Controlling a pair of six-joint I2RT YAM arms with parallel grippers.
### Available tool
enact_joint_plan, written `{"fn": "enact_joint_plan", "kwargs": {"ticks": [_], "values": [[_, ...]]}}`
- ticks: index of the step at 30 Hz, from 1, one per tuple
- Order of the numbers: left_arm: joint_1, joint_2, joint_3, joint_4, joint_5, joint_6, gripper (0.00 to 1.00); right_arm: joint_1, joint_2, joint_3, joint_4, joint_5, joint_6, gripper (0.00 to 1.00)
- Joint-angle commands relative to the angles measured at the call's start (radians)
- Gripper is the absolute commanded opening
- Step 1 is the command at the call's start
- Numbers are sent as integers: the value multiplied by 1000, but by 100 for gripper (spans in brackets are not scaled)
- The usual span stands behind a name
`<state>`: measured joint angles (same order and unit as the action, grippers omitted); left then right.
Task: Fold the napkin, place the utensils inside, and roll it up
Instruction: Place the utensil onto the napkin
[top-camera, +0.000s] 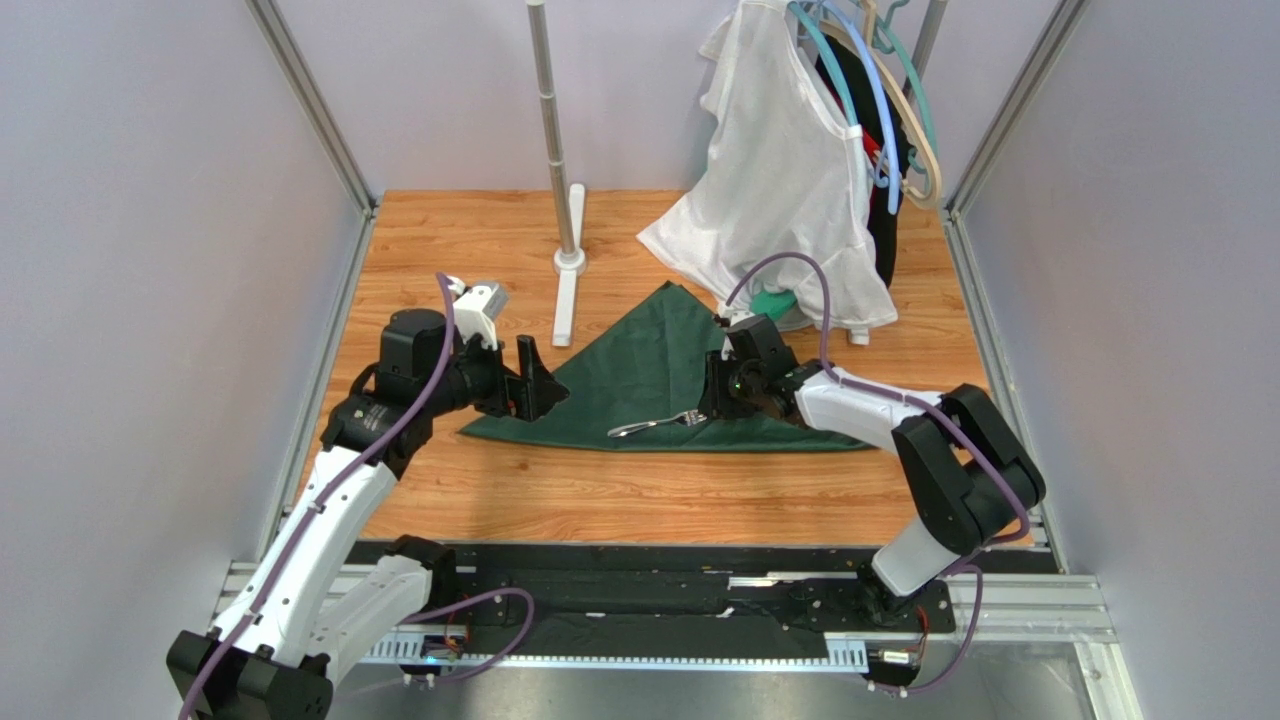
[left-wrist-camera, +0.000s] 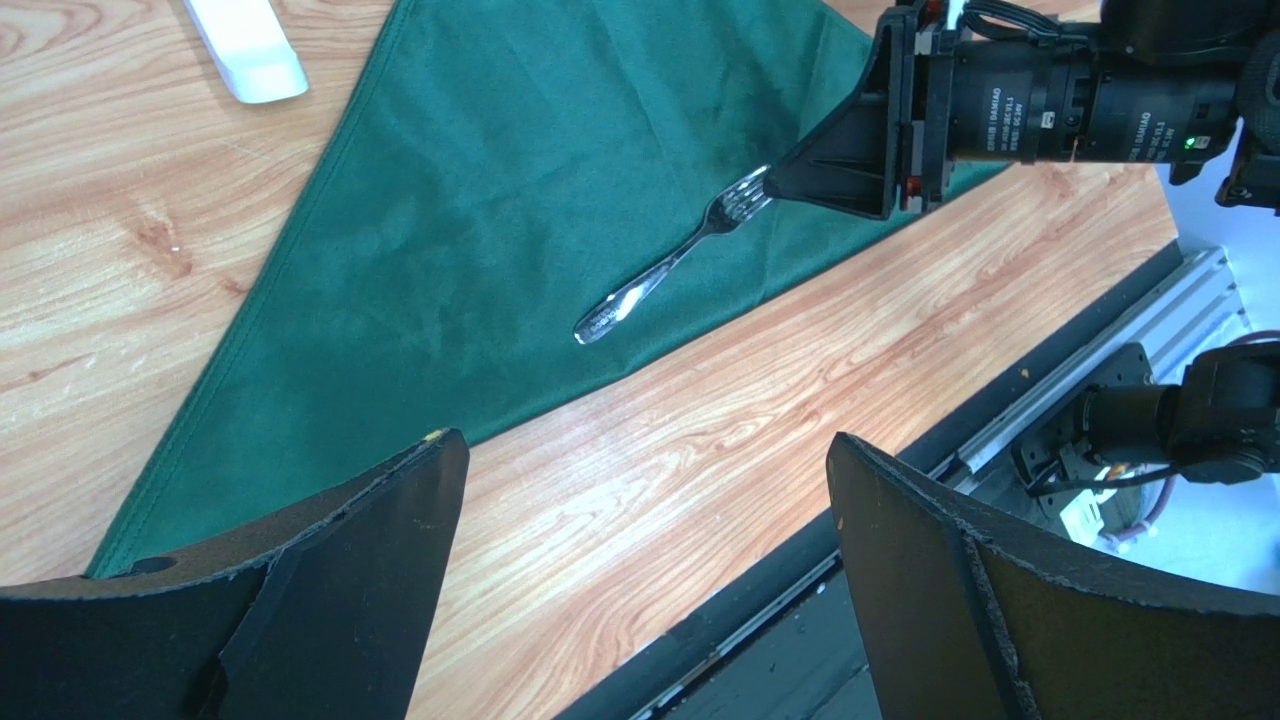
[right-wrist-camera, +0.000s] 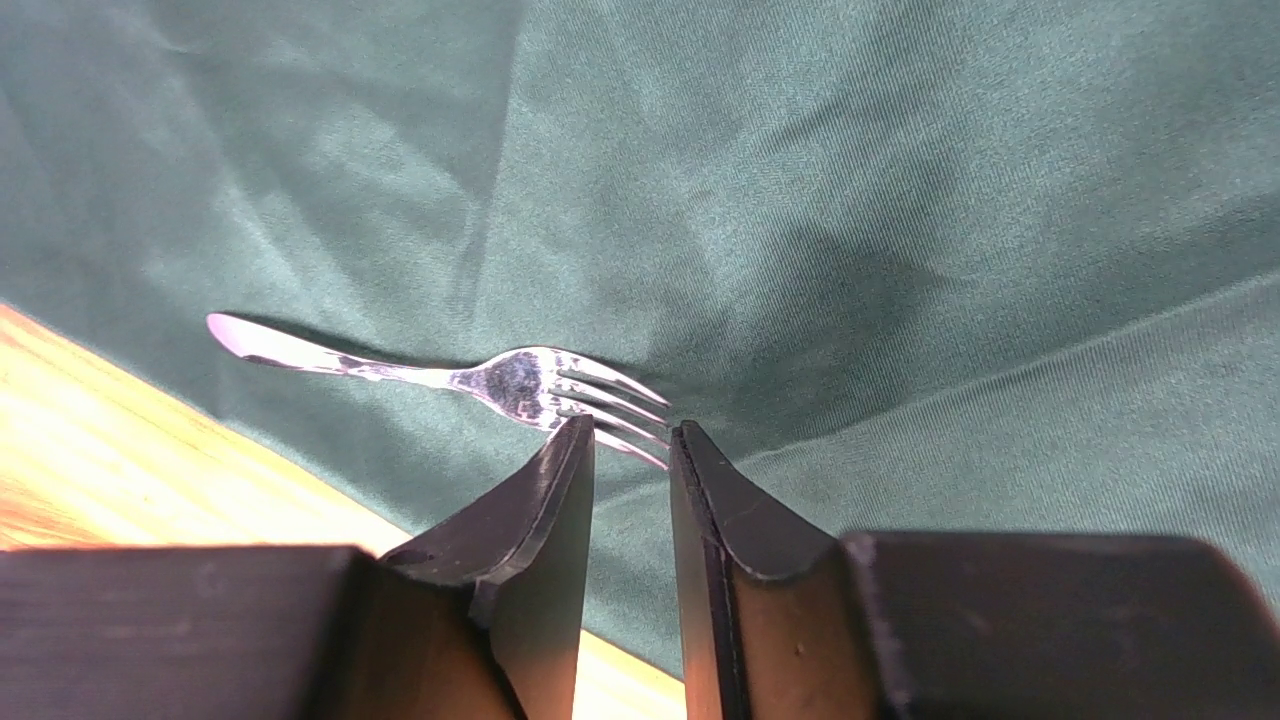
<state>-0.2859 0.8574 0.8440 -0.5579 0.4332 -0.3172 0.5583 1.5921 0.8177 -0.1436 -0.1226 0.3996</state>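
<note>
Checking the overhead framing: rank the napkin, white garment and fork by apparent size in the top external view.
1. white garment and napkin: look about alike, so not ranked.
2. fork: by far the smallest.

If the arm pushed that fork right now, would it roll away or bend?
Probably neither. The fork looks like polished metal, so likely stiff. Lying flat on the napkin, it would sooner slide or drag the soft cloth than roll. Its thin shiny handle may be slippery to pinch.
</note>
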Motion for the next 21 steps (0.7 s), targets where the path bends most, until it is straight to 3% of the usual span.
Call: {"fn": "enact_joint_plan", "kwargs": {"ticks": [1, 21], "values": [[5, -6, -2, 27, 13, -14, 99, 0, 16, 18, 33, -3, -7, 29], [5, -12, -3, 26, 10, -13, 99, -8, 59, 31, 47, -5, -12, 22]]}}
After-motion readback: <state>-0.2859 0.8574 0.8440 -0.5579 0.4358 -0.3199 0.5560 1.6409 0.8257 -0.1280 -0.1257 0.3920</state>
